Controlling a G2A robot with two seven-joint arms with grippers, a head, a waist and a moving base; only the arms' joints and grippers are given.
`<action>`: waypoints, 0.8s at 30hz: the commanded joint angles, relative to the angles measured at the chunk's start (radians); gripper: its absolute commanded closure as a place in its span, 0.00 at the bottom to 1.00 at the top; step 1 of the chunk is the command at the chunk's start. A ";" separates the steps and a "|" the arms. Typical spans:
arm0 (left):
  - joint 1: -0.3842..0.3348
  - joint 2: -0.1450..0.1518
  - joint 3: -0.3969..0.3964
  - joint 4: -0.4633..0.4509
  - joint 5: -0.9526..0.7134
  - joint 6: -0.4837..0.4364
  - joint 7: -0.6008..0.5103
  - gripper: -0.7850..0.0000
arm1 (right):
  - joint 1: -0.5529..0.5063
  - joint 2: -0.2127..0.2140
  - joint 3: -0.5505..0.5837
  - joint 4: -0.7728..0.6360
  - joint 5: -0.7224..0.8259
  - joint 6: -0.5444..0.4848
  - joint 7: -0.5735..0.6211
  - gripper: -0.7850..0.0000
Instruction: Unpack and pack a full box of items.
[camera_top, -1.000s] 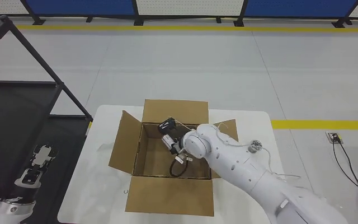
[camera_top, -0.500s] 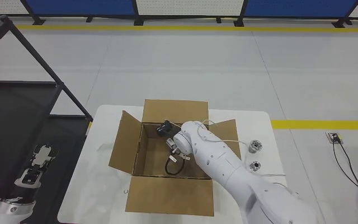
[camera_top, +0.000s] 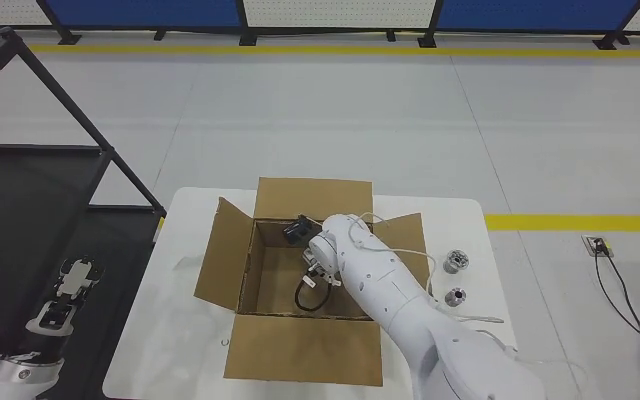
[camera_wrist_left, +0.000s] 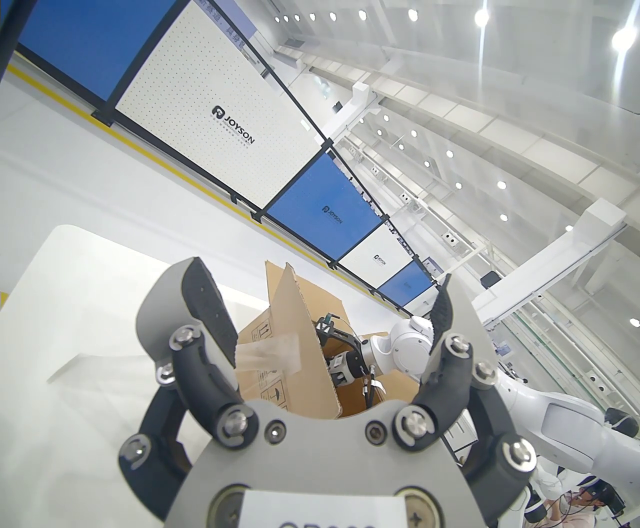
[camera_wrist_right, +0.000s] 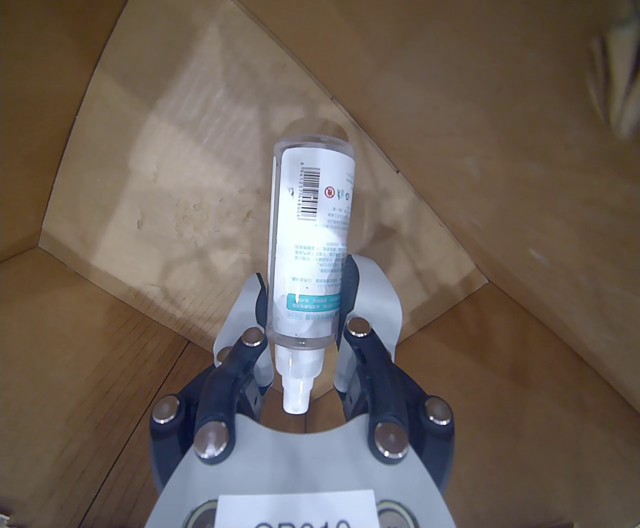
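An open cardboard box stands on the white table. My right arm's wrist is down inside it, near its middle. Inside the box, my right gripper is shut on a clear spray bottle with a white label. It grips the bottle near the nozzle end, and the bottle's base points toward the bare box floor. My left gripper is open and holds nothing. It sits low, off the table's left side, facing the box.
Two small metal parts lie on the table right of the box. The box flaps stand open on all sides. A black frame and dark surface lie left of the table.
My right arm has shifted left and further into the box with the bottle, and its forearm no longer covers the metal parts. The left arm has not moved.
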 joint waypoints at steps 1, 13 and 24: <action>0.000 0.000 0.000 0.000 0.000 0.000 0.000 0.00 | 0.001 -0.002 0.003 0.007 0.001 0.003 -0.002 0.75; 0.000 0.000 0.000 0.000 0.000 0.000 0.000 0.00 | 0.001 -0.002 0.003 0.007 0.001 0.003 -0.002 0.55; 0.000 0.000 0.000 0.000 0.000 0.000 0.000 0.00 | 0.001 -0.002 0.003 0.007 0.001 0.003 -0.002 0.00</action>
